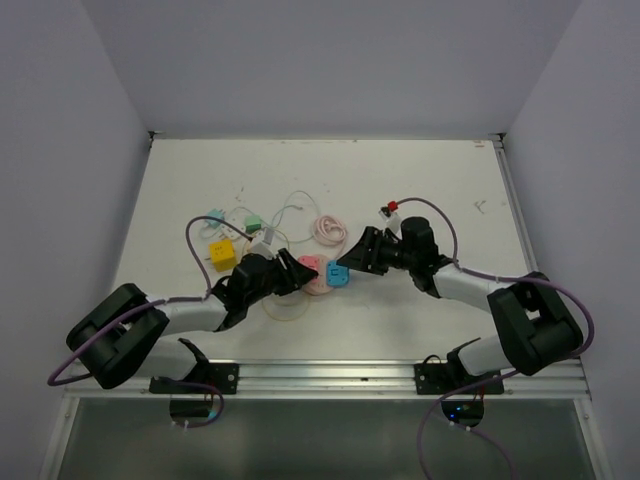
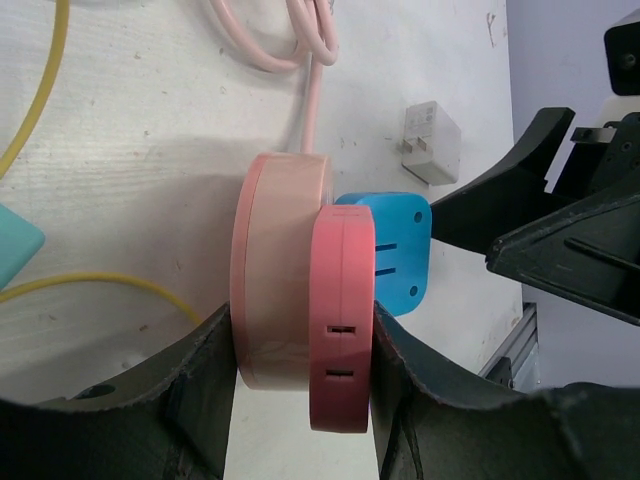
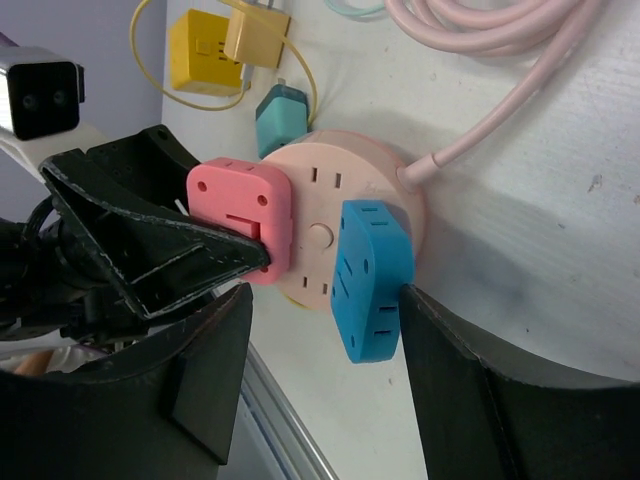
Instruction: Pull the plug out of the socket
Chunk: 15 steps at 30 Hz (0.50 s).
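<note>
A round pale pink socket [image 2: 275,270] lies on the white table with a coral pink plug [image 2: 342,300] and a blue plug [image 2: 400,250] seated in its face. My left gripper [image 2: 305,390] is shut across the socket body and the coral plug together, one finger on each side. In the right wrist view my right gripper [image 3: 325,330] is open and straddles the blue plug [image 3: 372,280]. Its right finger touches the plug's edge and its left finger stands apart. The socket [image 3: 325,190] and the coral plug [image 3: 240,215] show there too. From above, both grippers meet at the socket [image 1: 318,277].
The socket's pink cord [image 1: 328,229] is coiled just behind it. A yellow cube adapter [image 1: 222,255], teal and green plugs [image 1: 215,218] and thin yellow and white cables lie to the left. A small white charger [image 2: 432,143] lies near the blue plug. The table's metal front rail [image 1: 330,375] is close.
</note>
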Tool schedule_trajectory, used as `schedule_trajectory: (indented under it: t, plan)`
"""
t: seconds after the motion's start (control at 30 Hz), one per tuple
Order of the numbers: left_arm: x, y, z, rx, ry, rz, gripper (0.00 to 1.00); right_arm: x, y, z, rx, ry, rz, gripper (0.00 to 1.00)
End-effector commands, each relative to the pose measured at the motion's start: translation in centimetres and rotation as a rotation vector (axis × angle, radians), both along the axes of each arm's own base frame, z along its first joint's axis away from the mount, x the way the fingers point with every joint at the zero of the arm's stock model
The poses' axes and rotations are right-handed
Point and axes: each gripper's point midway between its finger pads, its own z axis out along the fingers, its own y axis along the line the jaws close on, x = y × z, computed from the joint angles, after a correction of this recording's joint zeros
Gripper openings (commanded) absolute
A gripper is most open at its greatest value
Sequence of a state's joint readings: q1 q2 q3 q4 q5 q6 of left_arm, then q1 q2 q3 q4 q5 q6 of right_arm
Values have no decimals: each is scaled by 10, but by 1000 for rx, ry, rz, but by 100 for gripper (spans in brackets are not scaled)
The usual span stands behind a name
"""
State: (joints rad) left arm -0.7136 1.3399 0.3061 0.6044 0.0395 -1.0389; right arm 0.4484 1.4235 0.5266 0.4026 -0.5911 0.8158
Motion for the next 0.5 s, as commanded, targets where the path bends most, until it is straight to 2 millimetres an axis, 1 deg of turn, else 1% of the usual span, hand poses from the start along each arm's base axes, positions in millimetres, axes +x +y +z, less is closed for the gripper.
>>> schedule_trajectory:
  t: [0.0,0.1,0.13,0.2,0.27,0.33,0.37,0.4,0.47]
  plan:
    - [8,-10,9,-14,-26,-11,0,-12,28,39,77,-75,124,63]
    - [7,-10,8,-11,-23,-11,0,-13,32,42,61,-82,131,61]
    - [7,-9,8,-10,-22,-10,0,-12,31,41,40,-87,128,58]
    - [7,-8,7,-4,-23,-8,0,-13,30,49,24,-113,127,56]
    - [8,-7,7,0,-23,-4,0,-12,26,51,-20,-126,122,56]
    - [8,-7,6,2,-22,-2,0,-13,24,59,-47,-146,122,56]
    - [8,-8,6,3,-22,-4,0,-12,21,59,-68,-158,118,56]
    - [8,-8,6,2,-22,-7,0,-6,15,62,-100,-179,73,56]
    - [8,-9,7,-1,-24,-8,0,-4,2,54,-182,-167,28,57]
